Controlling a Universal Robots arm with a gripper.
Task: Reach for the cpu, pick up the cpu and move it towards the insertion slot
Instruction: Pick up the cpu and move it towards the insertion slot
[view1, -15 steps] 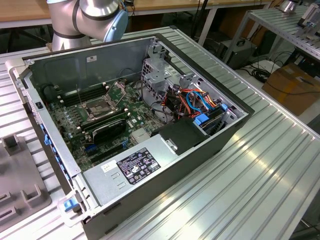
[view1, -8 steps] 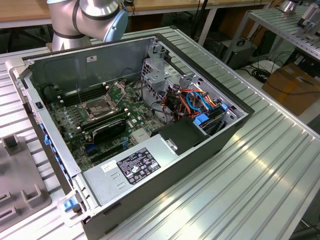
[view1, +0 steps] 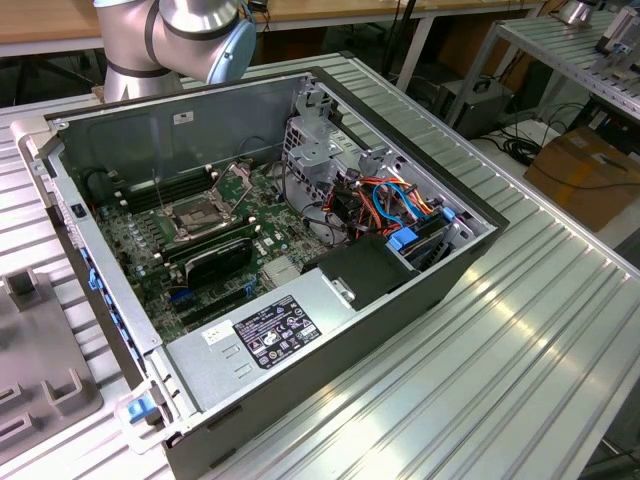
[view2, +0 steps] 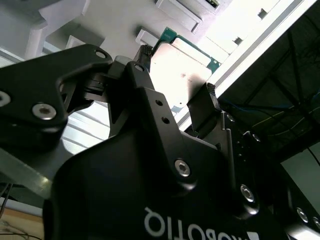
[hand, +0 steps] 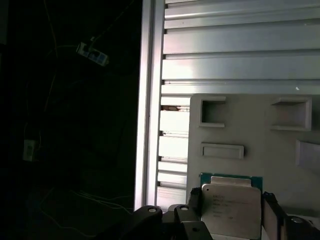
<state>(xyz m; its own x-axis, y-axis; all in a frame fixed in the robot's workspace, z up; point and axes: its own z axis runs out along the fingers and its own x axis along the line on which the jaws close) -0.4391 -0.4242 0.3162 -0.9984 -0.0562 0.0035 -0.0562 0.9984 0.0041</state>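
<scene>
Two matt black fingers (hand: 270, 212) are closed narrow on the cpu (hand: 231, 210), touching its opposite edges in both wrist views. The cpu is a thin square with a dull beige-silver lid on a green board, held flat with the lid toward the cameras; being square, it has no long axis. It sits over a pale grey tray (hand: 240, 130) with rectangular recesses, on the ribbed aluminium tabletop (hand: 240, 50); resting or lifted, I cannot tell. In the exterior view the slot (view1: 195, 215), a dark square in a shiny silver frame, lies inside the open case (view1: 420, 290)
</scene>
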